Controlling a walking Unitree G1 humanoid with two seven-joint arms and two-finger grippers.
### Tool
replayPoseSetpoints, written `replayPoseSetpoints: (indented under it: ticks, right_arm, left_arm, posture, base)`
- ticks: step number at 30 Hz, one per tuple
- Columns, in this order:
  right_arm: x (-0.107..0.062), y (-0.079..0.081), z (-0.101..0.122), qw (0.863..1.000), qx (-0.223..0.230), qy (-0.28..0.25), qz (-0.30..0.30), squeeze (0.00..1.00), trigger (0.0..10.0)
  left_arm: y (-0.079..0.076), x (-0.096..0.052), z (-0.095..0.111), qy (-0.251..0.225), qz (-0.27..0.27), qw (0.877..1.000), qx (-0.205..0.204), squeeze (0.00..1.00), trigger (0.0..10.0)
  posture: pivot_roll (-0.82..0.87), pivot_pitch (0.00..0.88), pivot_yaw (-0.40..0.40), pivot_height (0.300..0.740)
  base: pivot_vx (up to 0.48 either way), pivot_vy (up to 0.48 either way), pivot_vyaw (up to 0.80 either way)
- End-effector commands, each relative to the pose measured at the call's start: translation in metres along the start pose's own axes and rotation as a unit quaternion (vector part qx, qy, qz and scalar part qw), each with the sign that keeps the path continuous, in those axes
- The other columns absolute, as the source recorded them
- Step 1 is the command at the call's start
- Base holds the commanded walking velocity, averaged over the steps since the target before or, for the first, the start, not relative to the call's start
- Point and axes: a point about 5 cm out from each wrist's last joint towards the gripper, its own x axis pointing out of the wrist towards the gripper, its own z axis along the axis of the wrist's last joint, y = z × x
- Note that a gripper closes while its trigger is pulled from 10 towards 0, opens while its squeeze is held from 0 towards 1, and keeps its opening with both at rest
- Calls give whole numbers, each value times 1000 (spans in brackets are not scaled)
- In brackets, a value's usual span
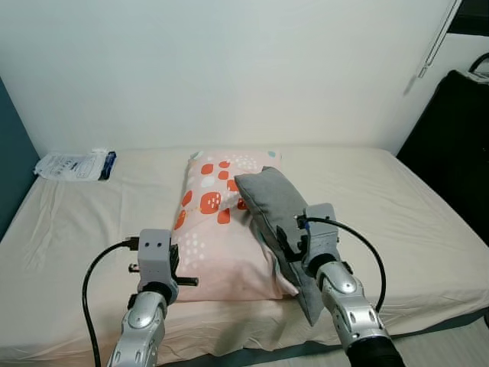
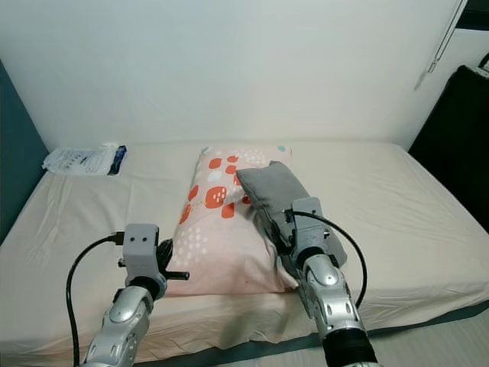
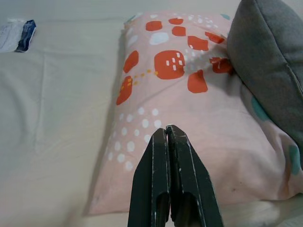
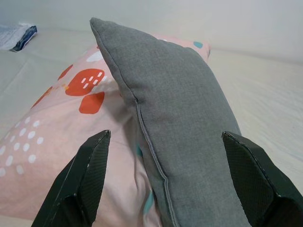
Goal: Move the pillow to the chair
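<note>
right gripper (image 4: 165,156) jaws spread wide around the grey pillow (image 4: 175,109).

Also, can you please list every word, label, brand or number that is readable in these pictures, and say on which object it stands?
No text can be read.
White and blue packet at the bed's far left corner: dark print, too small and blurred.
Pink pillow: only shapes and dots.
Grey pillow: plain.

Both my silver arms reach forward, side by side. My left gripper (image 3: 166,130) has its fingers pressed flat together, tips just above the pink pillow (image 3: 189,109). My right gripper (image 4: 165,142) is spread wide, one finger (image 4: 83,177) each side of the grey pillow (image 4: 175,104), not touching it
</note>
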Motion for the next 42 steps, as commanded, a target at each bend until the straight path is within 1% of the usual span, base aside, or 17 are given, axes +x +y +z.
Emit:
replayPoseSetpoints:
  ticks: [1, 3, 4, 10, 14, 16, 20, 24, 25, 27, 30, 32, 34, 35, 36, 40, 42]
  right_arm:
    - [0, -2, -3, 1000, 3, 8, -5, 0, 10000]
    - [0, -2, -3, 1000, 3, 8, -5, 0, 10000]
    - [0, -2, -4, 1000, 3, 9, -5, 0, 10000]
    - [1, -2, -4, 1000, 6, 10, -5, 0, 10000]
    - [6, 4, -2, 1000, 11, 11, 4, 0, 10000]
    - [11, 10, 4, 1000, 10, 0, 12, 0, 10000]
    - [14, 9, 5, 1000, 13, 7, 0, 0, 10000]
    - [15, 10, 4, 1000, 11, 16, 0, 0, 10000]
    - [15, 8, 2, 1000, 7, 22, -2, 0, 10000]
    - [15, 4, -2, 999, 9, 30, -16, 0, 10000]
    - [15, 4, -2, 1000, 0, 24, -10, 0, 10000]
    - [14, 2, 0, 1000, 7, 18, -10, 0, 10000]
    - [14, -2, -1, 1000, 9, 17, -15, 0, 10000]
    - [14, -4, -2, 999, 12, 23, -22, 0, 10000]
    - [13, -6, -3, 999, 14, 27, -26, 0, 10000]
    - [13, -3, -4, 999, 1, 29, -14, 0, 10000]
    - [13, -3, -5, 999, 6, 30, -12, 0, 10000]
  left_arm:
    - [-4, -1, 0, 3, -13, 1000, 18, 0, 10000]
    - [-4, -1, -1, 5, -5, 1000, 19, 0, 10000]
    - [-2, -1, -2, 8, 2, 1000, 8, 0, 10000]
    - [-2, 0, -4, 18, -3, 1000, -6, 0, 10000]
    - [-4, 1, -4, 21, -9, 1000, -5, 0, 10000]
    - [-7, 4, -2, 20, -12, 1000, -3, 0, 10000]
    - [-6, 7, 1, 15, -12, 1000, 3, 0, 10000]
    - [2, 10, 4, 7, 6, 1000, 8, 0, 10000]
    - [4, 10, 2, 15, 10, 1000, 3, 0, 10000]
    - [5, 9, 2, 20, 5, 1000, 3, 0, 10000]
    - [10, 7, 0, 17, 18, 1000, 19, 0, 10000]
    - [12, 6, -3, 17, 27, 999, 25, 0, 10000]
    - [12, 6, -6, 19, 33, 999, 20, 0, 10000]
    - [11, 7, -6, 17, 32, 999, 25, 0, 10000]
    - [10, 7, -5, 15, 32, 999, 29, 0, 10000]
    - [15, 6, -3, 10, 44, 999, 19, 0, 10000]
    - [16, 5, -6, 14, 47, 999, 19, 0, 10000]
  posture:
    - [53, 0, -77, 740]
    - [53, 0, -77, 740]
    - [53, 0, -78, 740]
    - [52, 0, -78, 740]
    - [50, 0, -78, 740]
    - [50, 0, -82, 740]
    - [56, 0, -88, 740]
    - [46, 0, -70, 740]
    - [45, 0, -69, 740]
    - [43, 0, -75, 740]
    - [27, 0, -64, 740]
    - [20, 0, -59, 740]
    - [18, 0, -61, 740]
    - [39, 0, -92, 740]
    - [40, 0, -94, 740]
    - [31, 0, -86, 740]
    - [38, 0, -91, 740]
  base:
    - [0, -480, 0]
    - [0, -480, 0]
    - [0, 0, 0]
    - [0, 0, 0]
    - [0, 0, 0]
    - [0, 0, 0]
    - [0, 0, 0]
    - [0, 0, 0]
    - [0, 0, 0]
    - [0, 0, 0]
    - [0, 0, 0]
    - [0, 0, 0]
    - [0, 0, 0]
    - [0, 0, 0]
    - [0, 0, 0]
    - [0, 0, 0]
    - [0, 0, 0]
